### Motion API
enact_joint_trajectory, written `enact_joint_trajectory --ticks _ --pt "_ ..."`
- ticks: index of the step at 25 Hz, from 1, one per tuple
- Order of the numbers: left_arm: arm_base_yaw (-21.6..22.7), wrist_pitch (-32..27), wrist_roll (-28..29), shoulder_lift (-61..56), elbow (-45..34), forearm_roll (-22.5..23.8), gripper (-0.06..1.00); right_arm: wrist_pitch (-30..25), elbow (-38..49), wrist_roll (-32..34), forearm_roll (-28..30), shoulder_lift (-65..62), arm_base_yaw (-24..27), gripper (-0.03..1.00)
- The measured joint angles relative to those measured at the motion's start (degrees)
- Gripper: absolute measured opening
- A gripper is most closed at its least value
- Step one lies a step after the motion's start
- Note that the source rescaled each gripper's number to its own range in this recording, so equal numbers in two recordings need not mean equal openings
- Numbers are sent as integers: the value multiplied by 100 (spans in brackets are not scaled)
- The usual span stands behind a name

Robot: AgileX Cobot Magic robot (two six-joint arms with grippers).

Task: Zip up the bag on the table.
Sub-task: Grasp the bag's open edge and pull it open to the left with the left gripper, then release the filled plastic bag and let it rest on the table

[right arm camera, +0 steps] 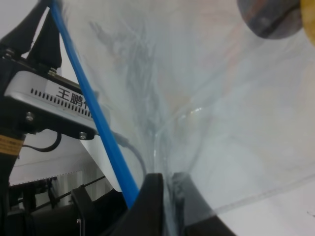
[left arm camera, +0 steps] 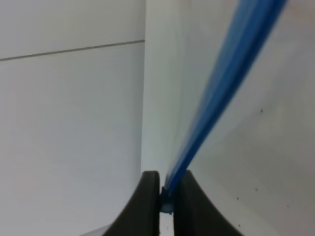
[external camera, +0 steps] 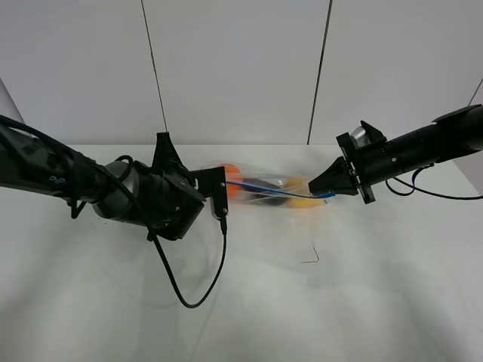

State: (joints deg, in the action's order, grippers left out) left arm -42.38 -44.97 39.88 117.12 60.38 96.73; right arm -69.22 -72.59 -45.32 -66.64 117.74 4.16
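Both left fingers (left arm camera: 142, 206), right fingers (right arm camera: 147, 206) pinch bag (external camera: 272, 187) (contents (external camera: 306, 200) blurred, maybe fruit).

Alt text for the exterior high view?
A clear zip bag is stretched over a white table, the left gripper and right gripper each pinching one end. A blue zip strip spans the gap; orange fruit and yellow fruit show inside.

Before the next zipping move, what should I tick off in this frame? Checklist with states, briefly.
1. Left claw shut on the blue zip strip: ok.
2. Right claw shut on the bag: ok.
3. Strip stretched straight between the two claws: ok.
4. Strip itself inside the right claw, not beside it: cannot tell.
5. Zip sealed along its length: cannot tell.
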Motion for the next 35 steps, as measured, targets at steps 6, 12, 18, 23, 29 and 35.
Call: enact_joint_trajectory --ticks 6,12,18,23,29,35 --pt "46 84 0 0 0 11 0 0 0 0 -26 0 0 0" --pt "52 89 100 0 0 4 5 0 0 0 -8 0 0 0" --pt "86 -77 188 0 0 -35 57 -7 0 0 85 0 28 0" --pt "79 -143 238 0 0 -35 77 -7 0 0 89 0 37 0" --pt "59 -325 238 0 0 -114 79 -7 0 -5 89 0 37 0" --pt "59 -336 285 0 0 -359 79 -7 0 -5 89 0 37 0"
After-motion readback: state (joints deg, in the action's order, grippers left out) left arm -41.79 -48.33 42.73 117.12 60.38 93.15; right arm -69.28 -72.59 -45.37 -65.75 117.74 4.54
